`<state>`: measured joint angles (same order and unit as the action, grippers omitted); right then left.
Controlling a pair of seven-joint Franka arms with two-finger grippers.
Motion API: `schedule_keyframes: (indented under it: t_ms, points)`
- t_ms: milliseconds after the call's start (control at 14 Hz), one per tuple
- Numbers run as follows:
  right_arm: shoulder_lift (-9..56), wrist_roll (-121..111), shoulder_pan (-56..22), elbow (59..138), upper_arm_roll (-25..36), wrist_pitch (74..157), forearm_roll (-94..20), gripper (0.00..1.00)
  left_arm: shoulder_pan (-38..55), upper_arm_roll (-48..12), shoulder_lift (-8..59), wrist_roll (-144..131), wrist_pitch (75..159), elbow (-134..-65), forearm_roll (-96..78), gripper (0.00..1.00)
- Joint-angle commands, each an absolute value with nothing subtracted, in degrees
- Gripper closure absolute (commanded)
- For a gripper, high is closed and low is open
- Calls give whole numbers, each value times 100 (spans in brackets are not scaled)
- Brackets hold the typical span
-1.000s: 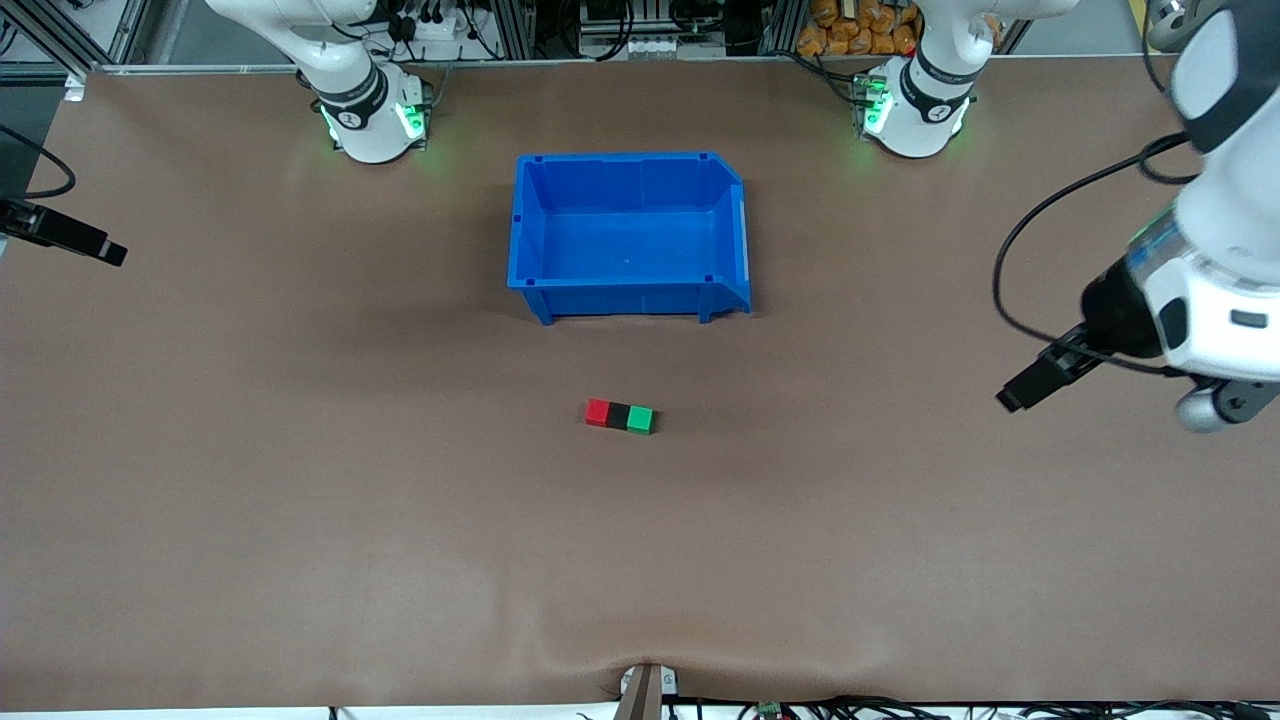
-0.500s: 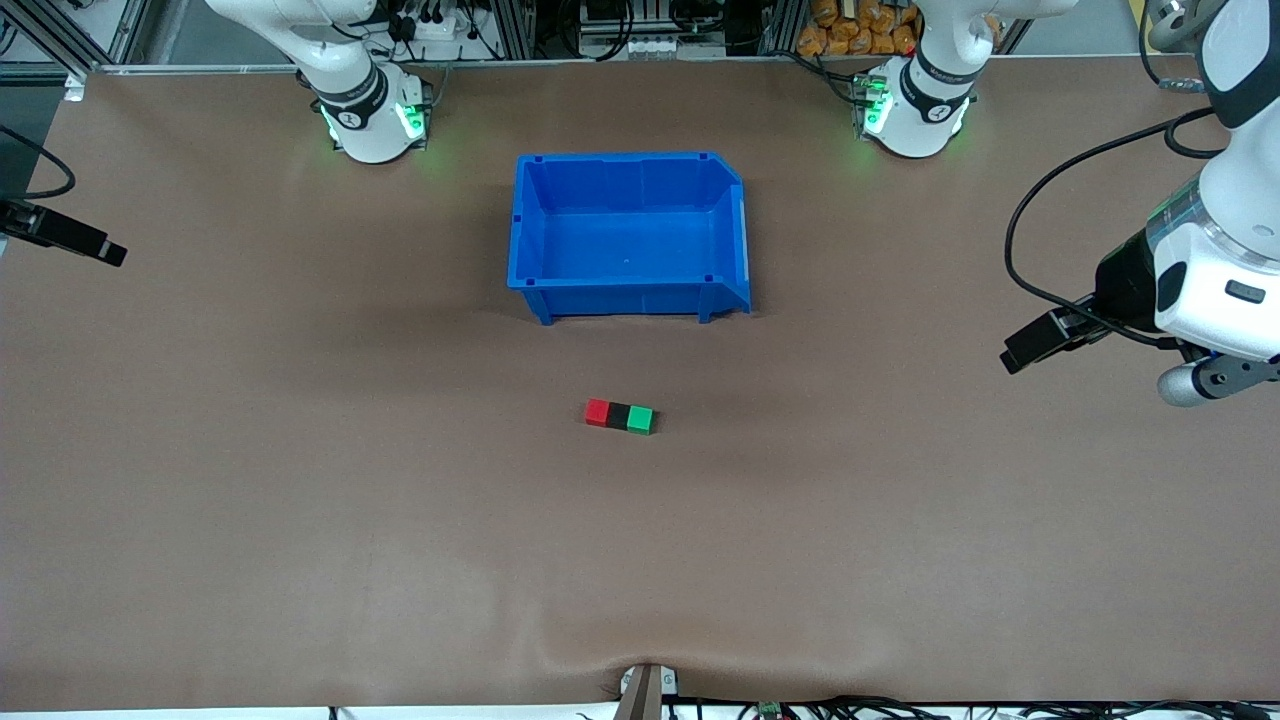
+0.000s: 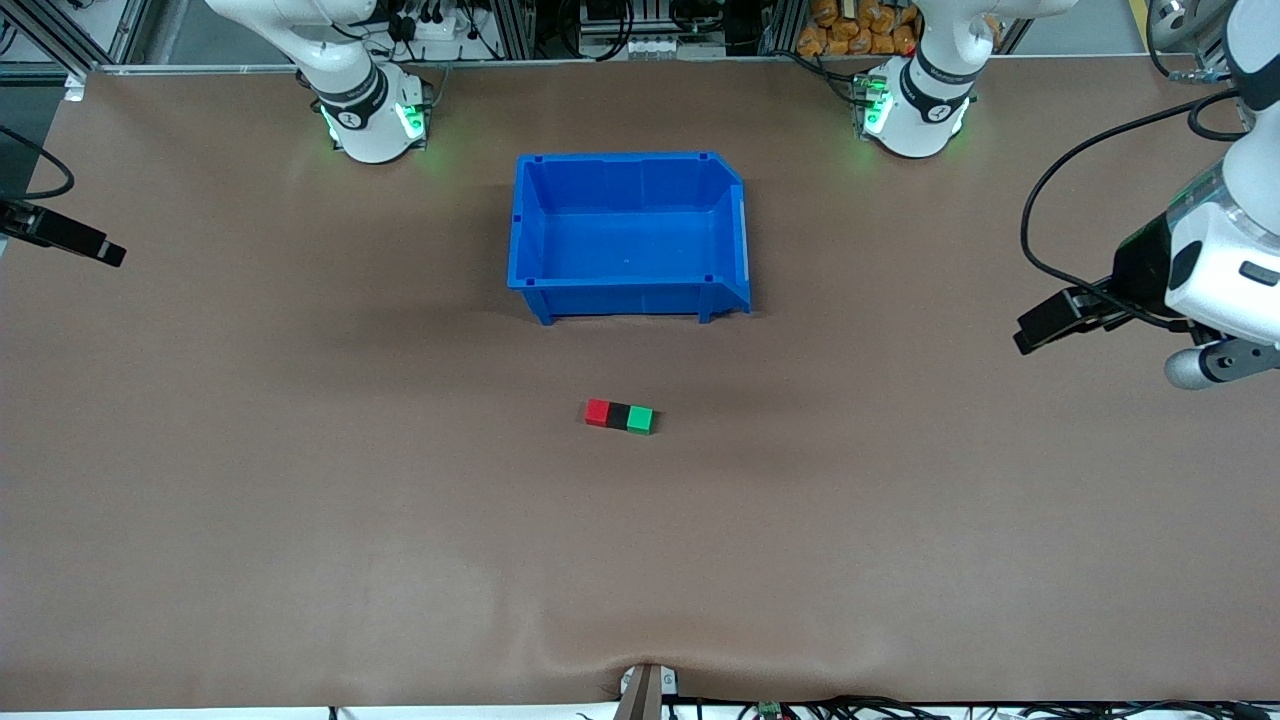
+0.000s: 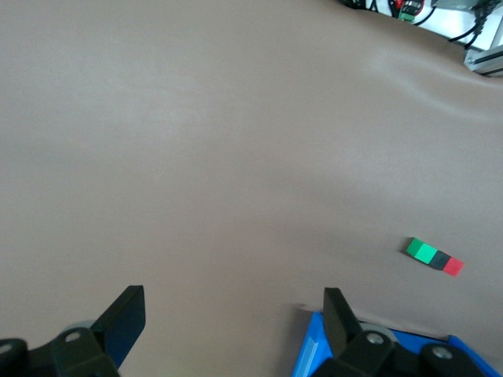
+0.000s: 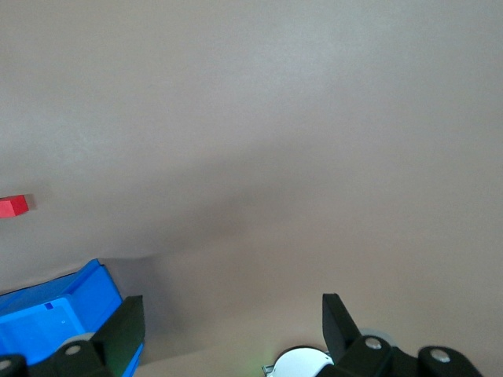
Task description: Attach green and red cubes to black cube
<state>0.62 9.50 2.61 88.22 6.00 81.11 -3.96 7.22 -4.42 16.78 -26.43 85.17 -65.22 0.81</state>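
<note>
Three little cubes sit in a tight row mid-table, touching: red cube (image 3: pixel 597 412), matte black cube (image 3: pixel 618 415) in the middle, green cube (image 3: pixel 640 419) at the left arm's end of the row. All plain, solid colour, sharp-edged. They're on the smooth brown table (image 3: pixel 300 480), nearer the front camera than the glossy blue plastic bin (image 3: pixel 628 290), a boxy tub with one sloped wall. The left gripper (image 4: pixel 233 314) hangs over the table top at its own end, fingers spread wide, holding nothing. The right gripper (image 5: pixel 232 316) is over the other end's edge, fingers also spread, empty.
</note>
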Motion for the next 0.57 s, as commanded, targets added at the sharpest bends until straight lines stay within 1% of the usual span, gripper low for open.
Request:
schedule_keyframes:
  t_ms: [0, 214, 500]
  points:
    - [70, 1046, 228, 8745, 606, 8121, -334, 0, 633, -466, 1468, -2479, 8455, -6706, 132, 0]
    - [70, 1046, 255, 8745, 606, 8156, -360, 0, 414, -527, 1424, -2470, 8429, -6724, 114, 0]
    - [70, 1046, 229, 8745, 606, 8156, -360, 0, 404, -519, 1257, -2426, 8429, -7022, 123, 0]
